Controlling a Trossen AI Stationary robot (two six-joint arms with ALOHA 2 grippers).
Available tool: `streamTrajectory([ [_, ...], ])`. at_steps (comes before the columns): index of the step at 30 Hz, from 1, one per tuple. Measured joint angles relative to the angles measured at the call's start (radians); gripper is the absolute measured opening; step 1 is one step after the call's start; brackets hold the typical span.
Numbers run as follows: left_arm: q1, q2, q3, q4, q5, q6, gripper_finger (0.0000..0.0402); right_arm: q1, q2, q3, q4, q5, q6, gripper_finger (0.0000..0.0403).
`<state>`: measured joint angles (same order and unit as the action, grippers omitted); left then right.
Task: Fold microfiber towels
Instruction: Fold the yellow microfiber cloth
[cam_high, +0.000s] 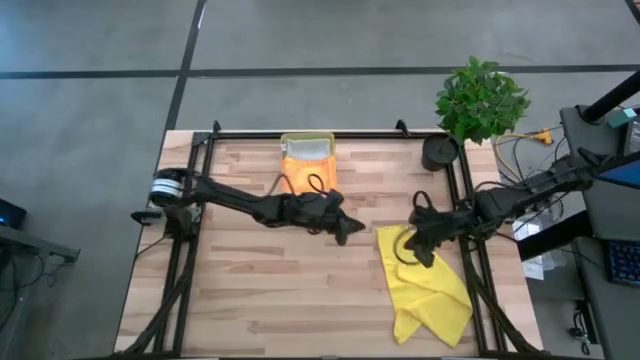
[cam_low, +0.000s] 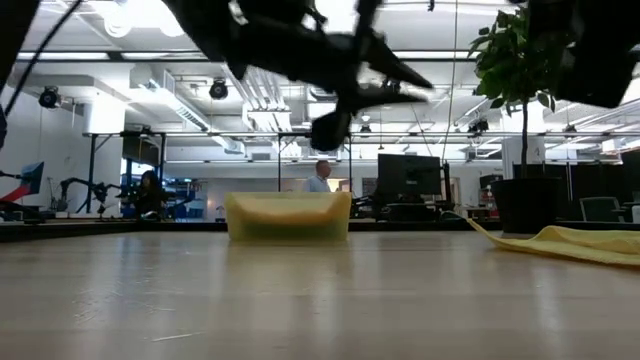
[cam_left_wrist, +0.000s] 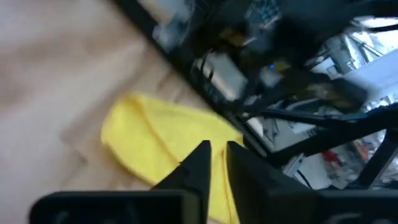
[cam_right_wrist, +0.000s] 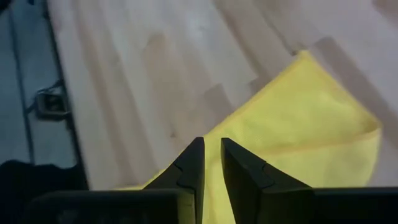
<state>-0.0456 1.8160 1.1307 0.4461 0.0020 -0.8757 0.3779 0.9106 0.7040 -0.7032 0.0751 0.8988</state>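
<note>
A bright yellow towel (cam_high: 432, 288) lies crumpled and partly doubled over on the table's right side; in the low view the yellow towel (cam_low: 575, 243) rests flat at the right. An orange towel (cam_high: 308, 177) lies at the near side of a yellow tray (cam_high: 308, 146). My left gripper (cam_high: 350, 228) hangs over the table's middle, left of the yellow towel, narrowly open and empty (cam_left_wrist: 216, 163). My right gripper (cam_high: 420, 248) hovers over the yellow towel's far end, narrowly open, with nothing between its fingers (cam_right_wrist: 212, 163).
A potted plant (cam_high: 481, 98) and a dark round thing (cam_high: 439, 152) stand at the far right corner. A black frame (cam_high: 300, 133) runs along the table's edges. Bare wood (cam_high: 260, 290) lies at the near left.
</note>
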Motion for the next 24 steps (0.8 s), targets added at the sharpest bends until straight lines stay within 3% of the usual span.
streamTrajectory([
  [6, 0.000, 0.193, 0.129, -0.019, 0.091, -0.205, 0.0117, 0.192, -0.072, -0.002, 0.001, 0.112, 0.103, 0.0048],
  [10, 0.014, 0.274, 0.190, -0.030, 0.095, -0.353, 0.0154, 0.301, -0.113, -0.002, 0.004, 0.202, 0.160, 0.0048],
  [17, 0.016, 0.328, 0.314, -0.327, 0.053, -0.374, 0.0161, 0.415, -0.151, -0.002, 0.003, 0.244, 0.177, 0.0048],
  [24, 0.022, 0.342, 0.358, -0.383, -0.012, -0.362, 0.0161, 0.452, -0.145, -0.002, 0.005, 0.251, 0.179, 0.0048],
])
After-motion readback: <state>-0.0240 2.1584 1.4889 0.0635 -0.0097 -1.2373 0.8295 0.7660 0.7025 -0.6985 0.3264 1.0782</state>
